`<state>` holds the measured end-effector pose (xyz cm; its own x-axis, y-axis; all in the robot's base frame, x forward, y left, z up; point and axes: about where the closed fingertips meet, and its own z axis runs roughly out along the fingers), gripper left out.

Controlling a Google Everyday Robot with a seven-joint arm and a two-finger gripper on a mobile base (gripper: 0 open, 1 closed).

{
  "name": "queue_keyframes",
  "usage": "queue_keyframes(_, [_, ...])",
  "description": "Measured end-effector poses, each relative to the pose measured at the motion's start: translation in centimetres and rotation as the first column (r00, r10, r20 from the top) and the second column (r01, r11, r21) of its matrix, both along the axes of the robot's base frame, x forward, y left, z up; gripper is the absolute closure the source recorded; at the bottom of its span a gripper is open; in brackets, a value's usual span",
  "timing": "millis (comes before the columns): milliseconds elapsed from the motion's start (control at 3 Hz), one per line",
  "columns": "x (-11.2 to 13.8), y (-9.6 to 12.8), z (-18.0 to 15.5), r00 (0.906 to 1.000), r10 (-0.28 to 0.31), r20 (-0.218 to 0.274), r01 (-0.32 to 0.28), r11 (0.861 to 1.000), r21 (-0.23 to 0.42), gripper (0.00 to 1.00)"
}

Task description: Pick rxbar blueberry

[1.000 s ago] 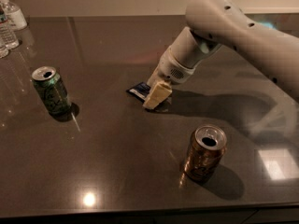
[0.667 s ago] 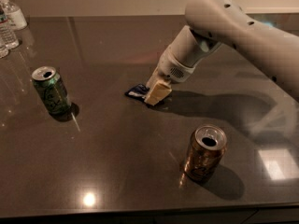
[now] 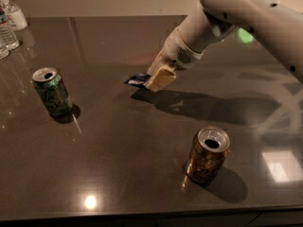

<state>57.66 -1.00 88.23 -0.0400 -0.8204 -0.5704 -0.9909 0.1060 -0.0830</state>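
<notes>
The rxbar blueberry (image 3: pixel 137 80) is a small flat dark blue bar with a white patch. Only its left end shows, sticking out from the fingertips of my gripper (image 3: pixel 157 80) near the middle of the dark table (image 3: pixel 118 164). The gripper is shut on the bar and holds it a little above the tabletop, and their shadow lies apart on the surface just below and to the right. The white arm reaches in from the upper right.
A green can (image 3: pixel 52 91) stands at the left. A brown-gold can (image 3: pixel 207 155) stands at the front right. Water bottles (image 3: pixel 10 20) stand at the far left corner. The table's front edge runs along the bottom of the view.
The gripper has risen from the table with the blue bar in it, and the arm has lifted and pulled slightly up and back. The cans have not moved.
</notes>
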Motion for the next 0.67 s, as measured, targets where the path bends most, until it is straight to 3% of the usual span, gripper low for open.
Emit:
queue_keyframes(333, [0.28,0.22,7.13,0.9979,0.028,0.059,-0.032,0.997,0.065,1.00])
queue_keyframes(667, [0.27,0.23,7.13,0.9979,0.028,0.059,-0.032,0.997,0.065,1.00])
